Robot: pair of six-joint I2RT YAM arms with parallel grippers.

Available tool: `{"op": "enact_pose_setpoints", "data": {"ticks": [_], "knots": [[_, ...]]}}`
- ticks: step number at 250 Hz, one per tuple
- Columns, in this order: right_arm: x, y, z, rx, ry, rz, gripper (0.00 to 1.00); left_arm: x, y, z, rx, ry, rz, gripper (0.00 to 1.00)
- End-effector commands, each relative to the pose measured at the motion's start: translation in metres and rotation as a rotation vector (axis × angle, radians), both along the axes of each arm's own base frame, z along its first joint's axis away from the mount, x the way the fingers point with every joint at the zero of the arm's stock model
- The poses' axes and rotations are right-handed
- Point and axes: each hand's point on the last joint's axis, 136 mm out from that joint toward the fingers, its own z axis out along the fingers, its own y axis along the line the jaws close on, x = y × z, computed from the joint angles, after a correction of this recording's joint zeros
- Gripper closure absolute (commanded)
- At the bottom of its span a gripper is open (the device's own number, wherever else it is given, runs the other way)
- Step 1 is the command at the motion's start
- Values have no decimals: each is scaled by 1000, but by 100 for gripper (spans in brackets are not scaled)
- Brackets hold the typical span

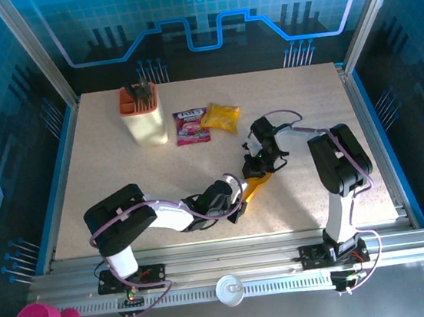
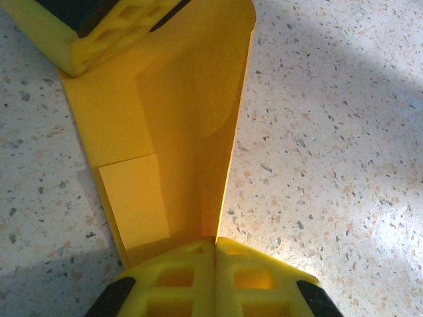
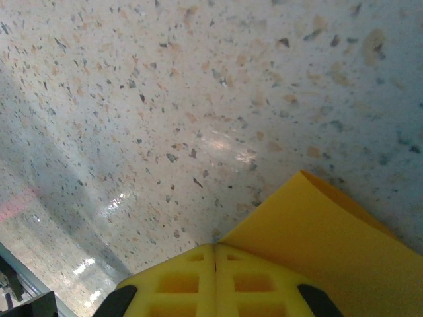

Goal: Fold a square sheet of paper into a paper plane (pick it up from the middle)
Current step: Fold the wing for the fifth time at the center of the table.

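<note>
Top external: finds one square sheet of paper (image 1: 255, 187), partly folded into a long wedge, well apart from the cream holder (image 1: 144, 119), rightward of it and nearer the arm bases. Runs lengthwise from one gripper to the other, neither arm nearer. Left gripper (image 2: 215, 246): pressed together, pinching the narrow end, sheet reaching straight ahead. Right gripper (image 3: 215, 249): pressed together, apparently nipping the opposite edge, sheet fanning off rightward. Counts one sheet, two grippers, one holder; near the holder, one purple-red packet (image 1: 191, 126), one yellow snack bag (image 1: 220, 116).
</note>
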Motion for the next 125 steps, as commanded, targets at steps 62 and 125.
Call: {"op": "enact_pose_setpoints", "data": {"ticks": [62, 125], "knots": [[-17, -14, -34, -90, 62, 27, 98, 4, 3, 6, 2, -23, 3, 100], [-23, -18, -44, -110, 78, 28, 99, 9, 5, 7, 10, -37, 7, 100]]}}
